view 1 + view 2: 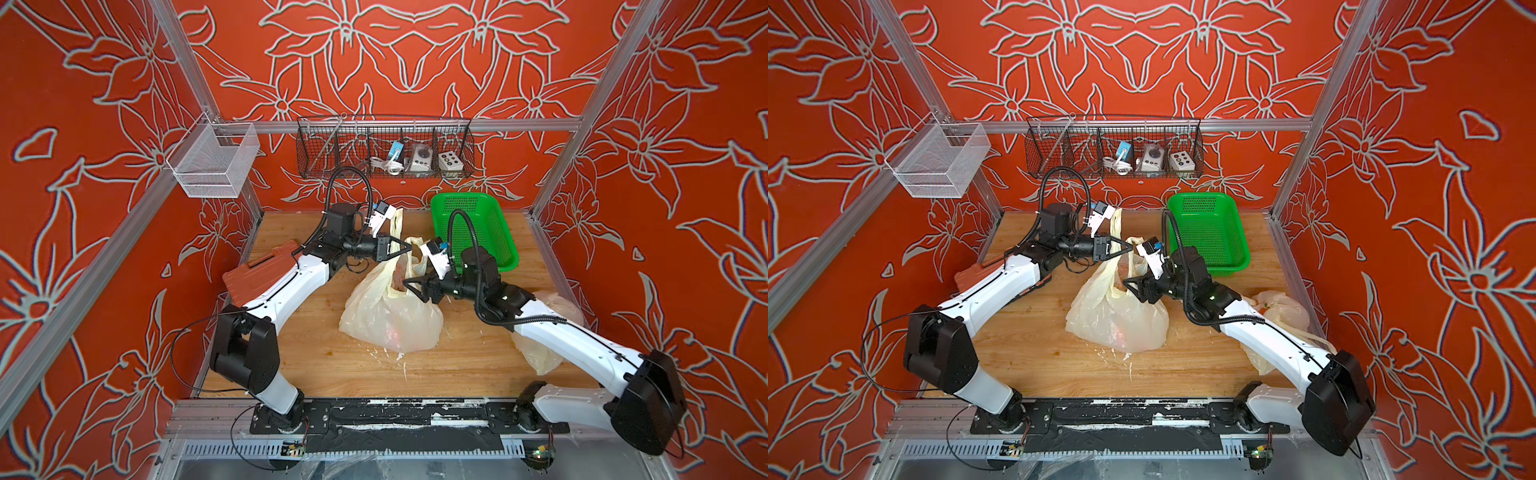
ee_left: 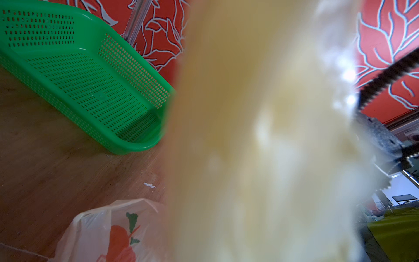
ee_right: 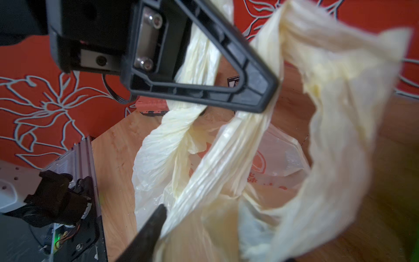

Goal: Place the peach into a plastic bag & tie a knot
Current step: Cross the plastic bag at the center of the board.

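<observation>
The cream plastic bag (image 1: 390,316) sits slumped in the middle of the worktop (image 1: 316,357). It is thin, limp and light. It will probably crumple and slide under a pinch, and any real weight would come from the fruit inside. A faint pink patch (image 1: 395,333) low in its wall may be the peach, though I cannot tell for sure. The best places to take hold look like the gathered handle strands, where the film is bunched thick, rather than the smooth wall. The left end effector (image 1: 409,248) is clamped tight on one handle loop (image 3: 226,154) and lifts it above the bag's mouth. The right end effector (image 1: 411,291) is beside the mouth with its jaws partly apart and nothing clamped, one finger (image 3: 156,217) lying just beside that same strand. A second, twisted loop (image 3: 181,127) rises behind the left finger, and no knot shows. By count there are two arms, two end effectors and two handle loops on this bag. There are two bags in all, the spare one (image 1: 552,307) at the worktop's right edge under the right arm. One green basket (image 1: 473,232) stands at the far right corner, and one red-brown case (image 1: 257,274) lies at the left edge.
</observation>
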Controlling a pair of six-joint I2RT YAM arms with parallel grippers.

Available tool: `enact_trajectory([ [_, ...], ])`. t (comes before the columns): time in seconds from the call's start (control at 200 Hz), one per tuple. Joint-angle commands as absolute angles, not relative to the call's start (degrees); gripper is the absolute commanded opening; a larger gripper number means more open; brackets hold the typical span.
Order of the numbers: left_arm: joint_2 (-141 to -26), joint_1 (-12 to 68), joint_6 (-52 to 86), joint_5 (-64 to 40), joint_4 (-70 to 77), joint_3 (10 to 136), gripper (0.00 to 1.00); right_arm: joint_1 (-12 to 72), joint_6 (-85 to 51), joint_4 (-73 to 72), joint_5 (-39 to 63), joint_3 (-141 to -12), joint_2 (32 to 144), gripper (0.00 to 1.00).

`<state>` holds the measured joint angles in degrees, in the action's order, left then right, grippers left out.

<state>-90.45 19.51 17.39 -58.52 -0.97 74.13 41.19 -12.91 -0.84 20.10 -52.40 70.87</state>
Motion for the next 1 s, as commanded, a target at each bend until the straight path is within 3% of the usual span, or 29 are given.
enact_trajectory([
  [0.0,-88.5,19.3,16.0,-58.9,-3.9,76.2,0.01,41.1,-10.8,-3.5,9.3,-51.1,71.1,0.11],
  [0.05,-88.3,19.1,15.9,-59.3,-4.9,75.9,0.1,40.5,-10.9,-3.4,10.3,-51.5,71.6,0.0],
  [0.18,-86.0,18.2,15.1,-59.4,-4.2,72.0,0.33,39.4,-13.6,-3.9,14.0,-52.1,72.0,0.0],
  [0.315,-83.6,17.3,13.2,-59.1,-2.5,67.8,0.47,38.4,-17.1,-5.7,16.4,-50.8,71.0,0.0],
  [0.425,-81.7,16.3,12.1,-58.0,-0.3,64.6,0.5,37.7,-18.9,-6.5,17.8,-50.0,70.0,0.0],
  [0.48,-81.6,15.9,12.2,-57.9,0.7,63.9,0.48,37.7,-19.0,-6.4,17.9,-49.8,69.4,0.0],
  [0.545,-81.9,15.9,13.3,-58.6,2.2,63.8,0.37,37.6,-18.7,-6.6,17.8,-49.3,68.4,0.0],
  [0.615,-82.8,15.9,14.7,-58.5,0.7,64.7,0.1,37.7,-18.0,-7.8,17.3,-48.0,66.7,0.0],
  [0.656,-83.6,15.9,13.2,-59.0,-3.6,66.3,0.0,37.7,-16.4,-8.7,17.3,-47.1,65.5,0.0],
  [0.836,-89.2,17.4,-4.9,-59.6,-38.7,79.9,0.0,41.4,3.3,-6.8,11.6,-43.7,60.3,0.0],
  [0.996,-92.8,21.9,-14.8,-59.9,-52.1,85.9,0.0,42.6,17.5,-0.4,10.2,-47.1,59.7,0.0],
])
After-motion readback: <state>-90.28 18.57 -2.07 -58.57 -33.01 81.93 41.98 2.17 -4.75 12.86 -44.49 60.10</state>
